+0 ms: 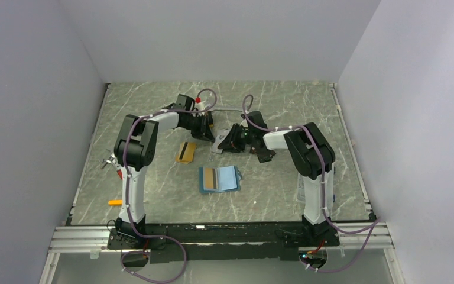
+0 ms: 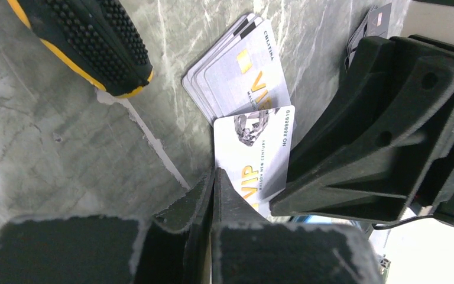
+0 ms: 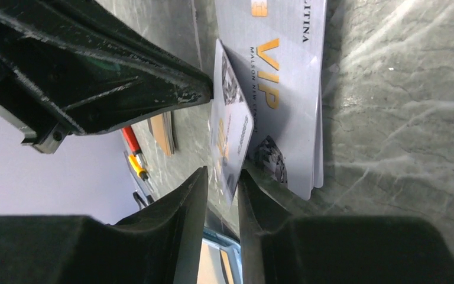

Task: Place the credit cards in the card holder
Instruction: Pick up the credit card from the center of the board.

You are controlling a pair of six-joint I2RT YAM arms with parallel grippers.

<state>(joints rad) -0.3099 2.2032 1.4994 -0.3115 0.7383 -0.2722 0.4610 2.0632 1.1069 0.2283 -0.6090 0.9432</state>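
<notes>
Silver VIP card [image 2: 254, 151]: one, held up off the table. In the left wrist view it sits at centre frame, with its long axis running up and down the picture and its free short edge toward the top. In the right wrist view it appears almost edge-on, tilted, with the long axis again running top to bottom.

Left gripper [image 2: 214, 177]: fingers pressed together on the card's lower left corner.

Right gripper [image 3: 221, 183]: fingers a little apart on either side of the card's lower corner. A gap shows between the card and the left-hand finger.

Fanned stack of silver cards [image 2: 242, 71]: lies flat on the table directly behind the held card. At least three overlapping edges show, and the long axes slant toward the upper left of the frame.

Top view, other cards:
- A small stack of orange-gold cards, the top one with a black stripe, lies left of centre.
- One brown striped card [image 1: 210, 178] rests in the holder.
- A small dark cluster [image 1: 265, 155] lies right of centre; its count cannot be told.

Card holder [image 1: 227, 177]: one, teal-blue. It lies open and flat at centre frame, below both grippers and apart from them, with its long axis left to right.

Surroundings: one black-and-yellow handle [image 2: 88, 41] at upper left of the left wrist view. One small orange object [image 1: 114, 202] lies at lower left of the marbled table [image 1: 284, 189].
</notes>
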